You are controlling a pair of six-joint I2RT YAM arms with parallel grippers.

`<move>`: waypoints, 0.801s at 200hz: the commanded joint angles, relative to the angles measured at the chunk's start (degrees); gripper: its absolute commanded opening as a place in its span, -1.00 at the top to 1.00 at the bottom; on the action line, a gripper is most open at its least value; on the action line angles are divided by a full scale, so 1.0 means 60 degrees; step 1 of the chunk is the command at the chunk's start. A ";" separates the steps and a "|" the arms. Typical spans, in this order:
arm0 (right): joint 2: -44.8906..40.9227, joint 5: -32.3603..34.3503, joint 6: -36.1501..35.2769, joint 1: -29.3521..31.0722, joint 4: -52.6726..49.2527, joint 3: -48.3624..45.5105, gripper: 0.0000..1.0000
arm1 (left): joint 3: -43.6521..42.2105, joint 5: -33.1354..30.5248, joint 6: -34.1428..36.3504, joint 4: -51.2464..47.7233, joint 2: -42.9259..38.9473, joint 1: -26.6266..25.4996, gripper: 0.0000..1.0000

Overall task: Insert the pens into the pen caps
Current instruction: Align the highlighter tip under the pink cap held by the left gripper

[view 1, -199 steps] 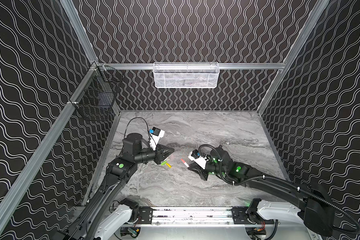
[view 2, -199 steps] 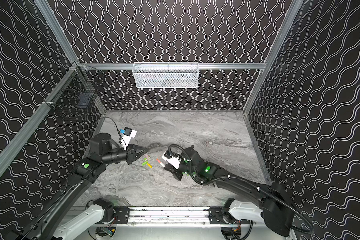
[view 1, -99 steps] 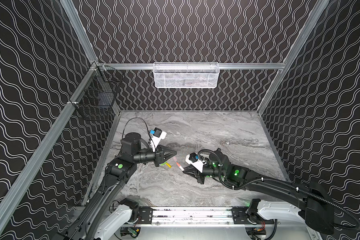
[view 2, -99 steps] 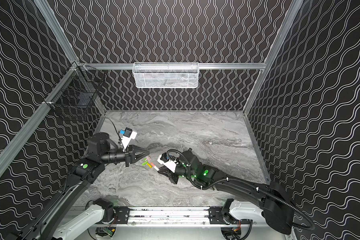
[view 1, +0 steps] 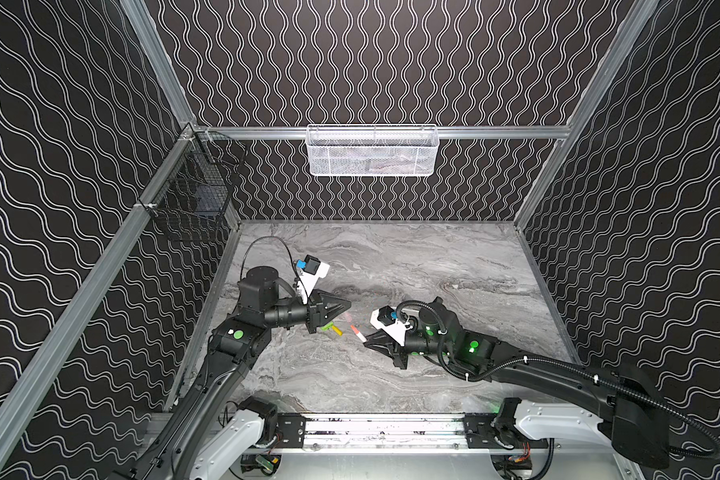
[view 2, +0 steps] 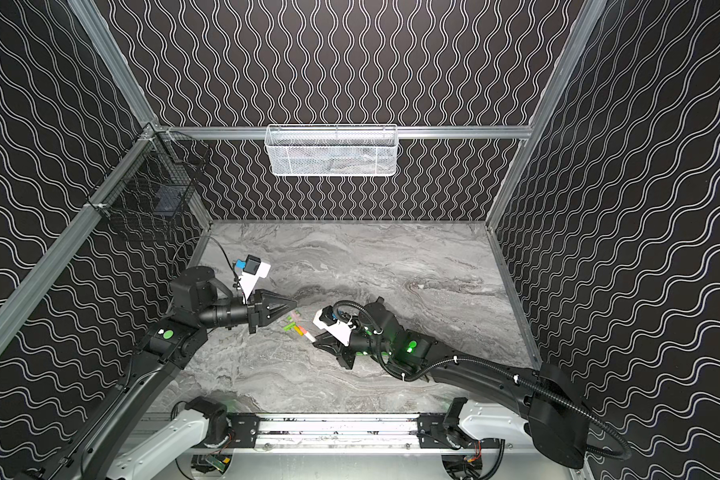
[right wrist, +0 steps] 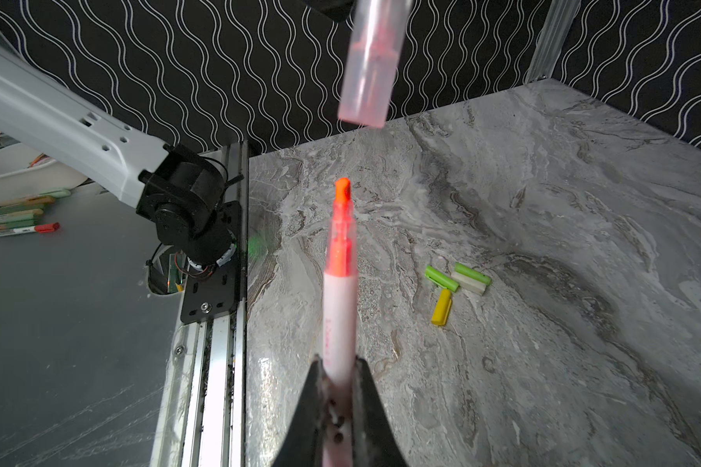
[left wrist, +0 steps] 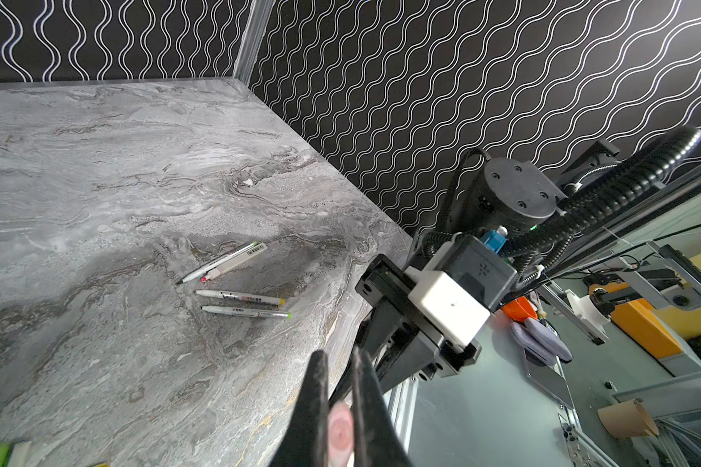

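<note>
So far nothing looks capped. The first pairing is in hand but not joined. The right gripper [right wrist: 338, 364] is clamped on the barrel of the pink pen [right wrist: 340, 307]. The left gripper [left wrist: 339, 356] is pinched narrow on the pink cap [right wrist: 367, 64], which shows end-on between its fingers in the left wrist view. Pen and cap are both held off the table [right wrist: 543, 202], at lower centre of both top views, between the two arms. There is a clear gap between pen tip and cap mouth.

Left to do: seat this pen, then the rest. A green cap [right wrist: 442, 279], a second green cap [right wrist: 472, 274] and a yellow cap [right wrist: 442, 307] lie loose in a tight cluster. In both top views they sit just below the left gripper's nose, left of the pink pen. Four other pens [left wrist: 239, 297] lie bare on the table in the left wrist view, two touching side by side and two just beside them. The top views don't show them clearly.

Axis: in both top views the pink pen runs from lower right to upper left, orange tip leading toward the left gripper. The cap's open end faces the tip, roughly in line. In the right wrist view the cap looks tilted a little off the pen's line, with its mouth slightly to one side of the tip. It likely needs a small angle and side trim before pushing.
</note>
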 commanded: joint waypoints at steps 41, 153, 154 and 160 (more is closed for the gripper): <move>0.0069 -0.0174 -0.0055 0.0005 0.0451 0.0214 1.00 | -0.0044 0.0183 -0.0002 0.0357 0.0078 0.0059 1.00; 0.0208 0.0051 -0.0216 0.0006 0.0508 0.0378 1.00 | -0.0087 0.0307 -0.0005 0.0361 0.0159 0.0059 1.00; 0.0208 0.0060 -0.0216 0.0005 0.0508 0.0378 1.00 | -0.0087 0.0300 -0.0003 0.0357 0.0157 0.0059 1.00; 0.0208 0.0080 -0.0223 0.0005 0.0495 0.0378 1.00 | -0.0087 0.0278 0.0012 0.0353 0.0155 0.0059 1.00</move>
